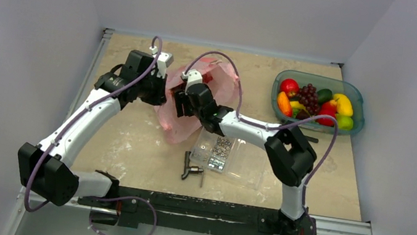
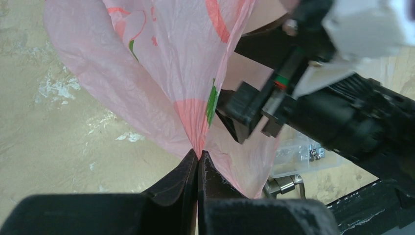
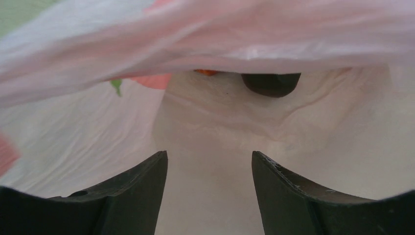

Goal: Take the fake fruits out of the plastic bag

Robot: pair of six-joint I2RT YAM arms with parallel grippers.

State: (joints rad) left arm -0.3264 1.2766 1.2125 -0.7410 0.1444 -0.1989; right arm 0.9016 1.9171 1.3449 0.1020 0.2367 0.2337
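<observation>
Beige tabletop (image 1: 128, 137); pink crinkly translucent plastic bag (image 2: 161, 73) pinched by left pincer (image 2: 198, 159).

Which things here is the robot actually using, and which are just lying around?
In the job: pink plastic bag, left gripper pinching it, right gripper open inside it, fake fruits in green bin.
Lying about: clear screw box, small metal tool.

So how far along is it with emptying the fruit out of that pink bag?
Several fruits already sit in the teal tub. Left gripper pinches the plastic bag; right gripper is open inside it, holding nothing. An orange piece and a dark shape deeper in are left to pull out.
</observation>
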